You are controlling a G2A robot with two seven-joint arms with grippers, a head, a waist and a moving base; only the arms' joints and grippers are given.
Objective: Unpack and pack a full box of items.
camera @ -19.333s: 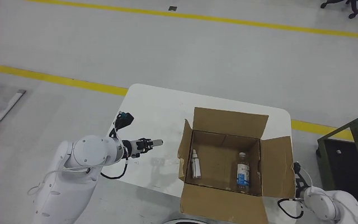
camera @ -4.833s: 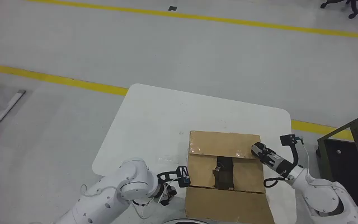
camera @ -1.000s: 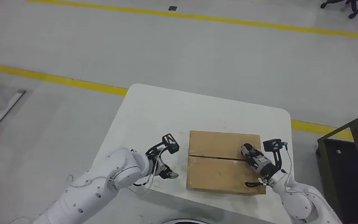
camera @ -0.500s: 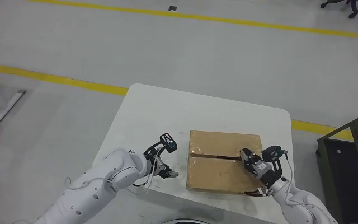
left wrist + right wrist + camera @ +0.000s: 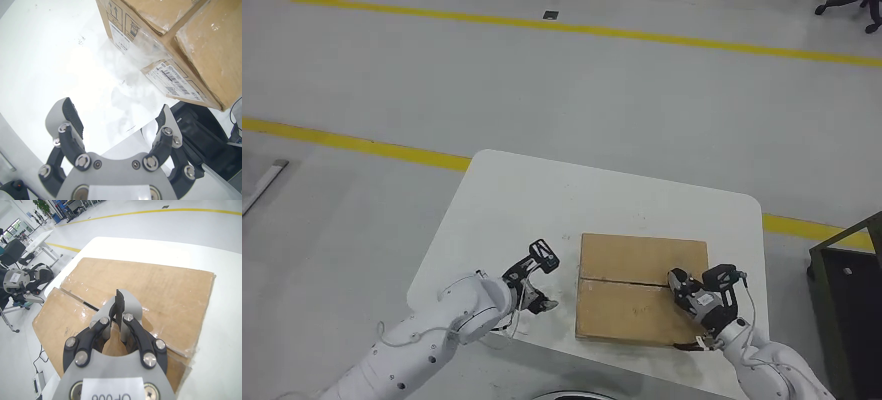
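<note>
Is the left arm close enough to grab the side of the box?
Probably yes. The left gripper hangs open beside the box, with bare table between them and nothing in the way.

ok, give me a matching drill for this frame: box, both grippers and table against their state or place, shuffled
Column 1
1. cardboard box
2. left gripper
3. right gripper
4. table

Column 2
A. fingers shut, over the box top near the seam
B. white, bearing the box
C. brown, flaps closed
D. fingers open, over the table beside the box

Pairs: 1-C, 2-D, 3-A, 4-B
</note>
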